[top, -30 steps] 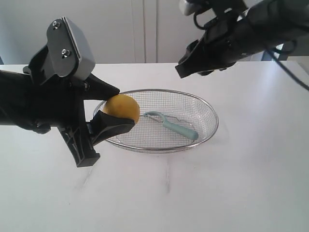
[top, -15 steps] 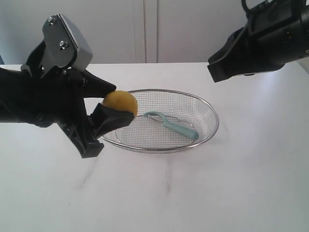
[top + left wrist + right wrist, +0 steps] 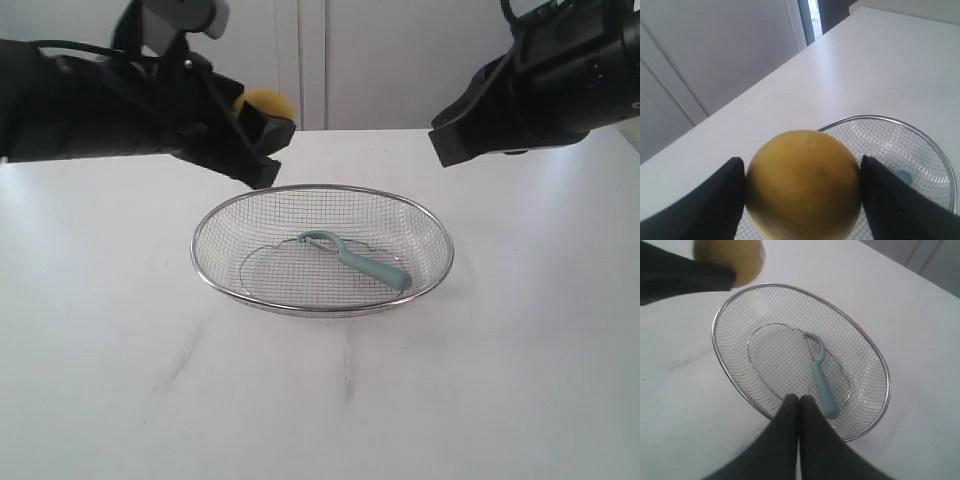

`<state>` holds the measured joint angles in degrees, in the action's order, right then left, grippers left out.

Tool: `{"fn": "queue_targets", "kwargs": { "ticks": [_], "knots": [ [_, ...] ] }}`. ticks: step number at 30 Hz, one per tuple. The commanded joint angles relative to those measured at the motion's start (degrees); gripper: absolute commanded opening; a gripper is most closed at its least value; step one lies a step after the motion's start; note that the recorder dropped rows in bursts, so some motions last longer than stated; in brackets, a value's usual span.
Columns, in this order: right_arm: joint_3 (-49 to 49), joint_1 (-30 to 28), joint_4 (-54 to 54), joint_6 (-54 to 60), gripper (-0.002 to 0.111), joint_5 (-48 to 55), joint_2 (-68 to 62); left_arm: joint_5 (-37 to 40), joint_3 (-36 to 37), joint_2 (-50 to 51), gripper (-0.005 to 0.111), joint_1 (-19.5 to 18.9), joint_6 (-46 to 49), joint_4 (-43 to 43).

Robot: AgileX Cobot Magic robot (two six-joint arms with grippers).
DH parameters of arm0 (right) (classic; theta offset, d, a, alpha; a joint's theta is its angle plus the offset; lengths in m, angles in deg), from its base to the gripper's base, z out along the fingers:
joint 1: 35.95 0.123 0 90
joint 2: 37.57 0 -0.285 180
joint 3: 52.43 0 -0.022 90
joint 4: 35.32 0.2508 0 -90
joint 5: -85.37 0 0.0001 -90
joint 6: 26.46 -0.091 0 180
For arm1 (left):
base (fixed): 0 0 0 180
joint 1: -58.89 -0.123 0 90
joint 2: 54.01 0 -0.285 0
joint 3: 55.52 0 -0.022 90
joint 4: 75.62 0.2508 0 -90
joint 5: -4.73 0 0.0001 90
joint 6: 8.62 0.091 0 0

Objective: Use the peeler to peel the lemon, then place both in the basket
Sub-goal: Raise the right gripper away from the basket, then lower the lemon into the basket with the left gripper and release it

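The silver wire basket (image 3: pixel 432 270) (image 3: pixel 717 347) (image 3: pixel 940 160) sits mid-table. Inside it lies the pale teal peeler (image 3: pixel 358 261) (image 3: pixel 820 380), head toward the basket's middle. My left gripper (image 3: pixel 262 118) (image 3: pixel 802 185) is shut on the yellow lemon (image 3: pixel 268 102) (image 3: pixel 803 185) (image 3: pixel 745 260), holding it high in the air at the basket's left side. At the upper right, raised clear of the table, my right gripper (image 3: pixel 440 148) (image 3: pixel 799 400) is shut with nothing between its fingers, looking down on the basket's near rim.
The white table (image 3: pixel 320 400) runs to a back edge under pale cabinet doors (image 3: pixel 300 60). Faint scuff marks (image 3: pixel 185 355) show in front of the basket. Both black arms hang over the table's back half.
My left gripper has lifted the lemon from the basket's left rim up and back. The right arm drew away to the upper right, and its jaws have closed.
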<state>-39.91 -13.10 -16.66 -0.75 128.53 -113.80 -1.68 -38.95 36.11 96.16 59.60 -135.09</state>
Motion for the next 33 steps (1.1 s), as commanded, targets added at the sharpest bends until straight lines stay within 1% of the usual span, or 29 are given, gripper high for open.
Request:
{"fn": "queue_targets", "kwargs": {
  "ticks": [1,3,5,7,11,14,19,21,26,33],
  "knots": [
    [0.17,0.01,-3.45,-2.13,0.000,-0.15,0.38,1.61,-5.10,9.20,0.000,-1.76,-0.62,-7.48],
    [0.17,0.01,-9.49,-8.82,0.000,-0.15,0.38,5.48,-6.82,13.40,0.000,-4.25,-0.62,-13.18],
    [0.17,0.01,-15.92,-15.34,0.000,-0.15,0.38,10.99,-7.93,16.63,0.000,-6.94,-1.51,-16.38],
    [0.17,0.01,-19.52,-19.13,0.000,-0.15,0.38,14.87,-8.99,19.46,0.000,-9.25,-4.22,-16.35],
    [0.17,0.01,-19.79,-20.15,0.000,-0.15,0.38,18.22,-11.31,23.19,0.000,-11.49,-7.05,-15.15],
    [0.17,0.01,-19.79,-20.15,0.000,-0.15,0.38,21.46,-13.07,25.01,0.000,-11.85,-8.70,-11.38],
    [0.17,0.01,-19.64,-20.16,0.000,-0.39,0.38,21.86,-13.24,26.73,0.000,-11.85,-8.70,-5.61],
    [0.17,0.01,-19.64,-20.16,0.000,-0.39,0.38,21.75,-13.24,27.03,0.000,-11.85,-7.17,-4.32],
    [0.17,0.01,-19.64,-20.52,0.000,-0.39,0.38,22.50,-13.24,27.03,0.000,-11.85,0.44,-3.86],
    [0.17,0.01,-19.64,-20.52,0.000,-0.39,0.38,22.84,-13.24,27.16,0.000,-11.85,6.36,-3.86]
  ]
}}
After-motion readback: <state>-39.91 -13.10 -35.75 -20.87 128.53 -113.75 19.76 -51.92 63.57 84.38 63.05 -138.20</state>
